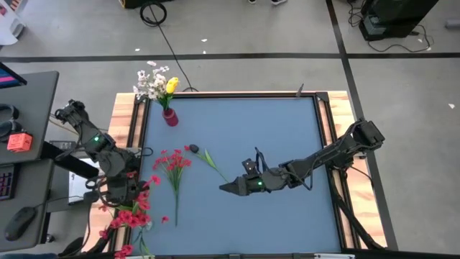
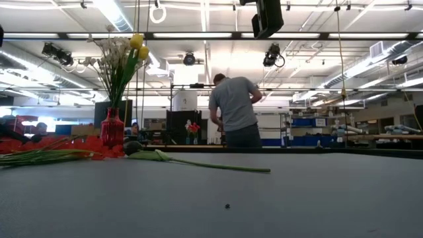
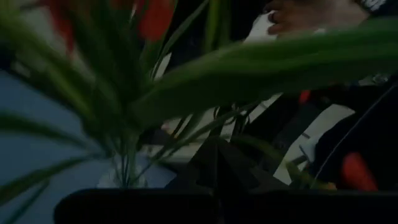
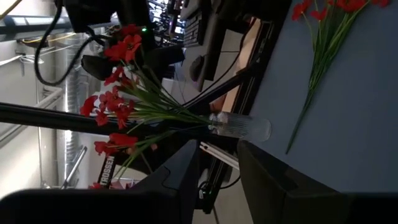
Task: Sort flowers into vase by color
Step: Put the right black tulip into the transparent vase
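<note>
A small red vase (image 1: 170, 116) stands at the table's far left and holds white flowers (image 1: 149, 83) and a yellow tulip (image 1: 172, 85). A red spray (image 1: 172, 162) and a dark-budded flower (image 1: 203, 154) lie flat on the blue mat. At the table's near left a clear glass vase (image 4: 239, 126) holds a bunch of red flowers (image 4: 118, 102). My left gripper (image 1: 123, 191) is shut close in front of that bunch's green leaves (image 3: 249, 68). My right gripper (image 1: 226, 187) hovers open over the middle of the mat, pointing left, with nothing between its fingers. My left gripper (image 3: 214, 149) is shut among the leaves and stems of the red bunch in the clear vase. Whether it touches a stem or a leaf I cannot tell, because the leaves blur across the view.
Black rails (image 1: 123, 115) frame the mat. A desk with a keyboard and mouse (image 1: 18, 223) stands left of the table. A person (image 2: 234, 109) stands in the room beyond the far edge. The mat's right half (image 1: 287, 137) is bare.
</note>
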`<action>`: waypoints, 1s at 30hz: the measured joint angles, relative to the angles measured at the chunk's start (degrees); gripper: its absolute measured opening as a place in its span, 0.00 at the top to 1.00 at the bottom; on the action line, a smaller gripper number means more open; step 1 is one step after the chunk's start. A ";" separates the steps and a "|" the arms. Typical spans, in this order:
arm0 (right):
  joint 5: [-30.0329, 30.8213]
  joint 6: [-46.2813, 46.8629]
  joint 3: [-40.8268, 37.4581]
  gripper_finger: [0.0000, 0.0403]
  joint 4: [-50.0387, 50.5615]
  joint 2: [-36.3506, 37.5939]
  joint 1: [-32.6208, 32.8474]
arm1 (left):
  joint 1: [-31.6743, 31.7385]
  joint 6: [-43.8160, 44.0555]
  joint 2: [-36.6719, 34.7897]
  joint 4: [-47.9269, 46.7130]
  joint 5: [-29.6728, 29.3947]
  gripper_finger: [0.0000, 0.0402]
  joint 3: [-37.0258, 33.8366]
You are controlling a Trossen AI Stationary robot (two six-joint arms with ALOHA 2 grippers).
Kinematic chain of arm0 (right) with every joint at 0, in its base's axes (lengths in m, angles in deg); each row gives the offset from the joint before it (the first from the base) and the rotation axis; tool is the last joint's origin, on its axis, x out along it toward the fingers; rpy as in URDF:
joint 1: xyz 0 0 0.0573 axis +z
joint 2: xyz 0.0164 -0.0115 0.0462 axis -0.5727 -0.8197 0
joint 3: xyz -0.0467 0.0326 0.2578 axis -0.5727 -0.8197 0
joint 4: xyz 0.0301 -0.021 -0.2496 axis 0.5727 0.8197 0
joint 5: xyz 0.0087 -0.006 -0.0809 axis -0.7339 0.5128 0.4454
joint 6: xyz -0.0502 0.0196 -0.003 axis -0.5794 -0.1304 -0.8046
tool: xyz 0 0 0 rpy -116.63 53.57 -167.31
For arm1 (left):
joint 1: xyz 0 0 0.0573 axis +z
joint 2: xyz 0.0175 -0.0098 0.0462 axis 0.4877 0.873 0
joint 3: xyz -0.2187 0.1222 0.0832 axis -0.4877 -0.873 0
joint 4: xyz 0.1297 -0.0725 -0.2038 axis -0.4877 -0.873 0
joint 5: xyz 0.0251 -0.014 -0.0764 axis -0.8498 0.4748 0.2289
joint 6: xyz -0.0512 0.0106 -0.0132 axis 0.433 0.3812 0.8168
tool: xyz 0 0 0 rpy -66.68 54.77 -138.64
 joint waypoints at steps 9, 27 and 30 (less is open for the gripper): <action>-0.02 -0.66 0.00 0.69 0.00 0.00 -0.31 | -1.11 4.45 -2.44 4.97 -0.96 0.99 0.02; -4.33 -2.40 0.00 0.69 0.00 0.00 -3.01 | -1.10 7.26 -4.55 6.18 -15.67 0.64 0.02; -4.87 -2.54 0.00 0.69 -0.02 0.00 -3.45 | -1.09 6.97 -4.57 6.10 -16.18 0.61 0.02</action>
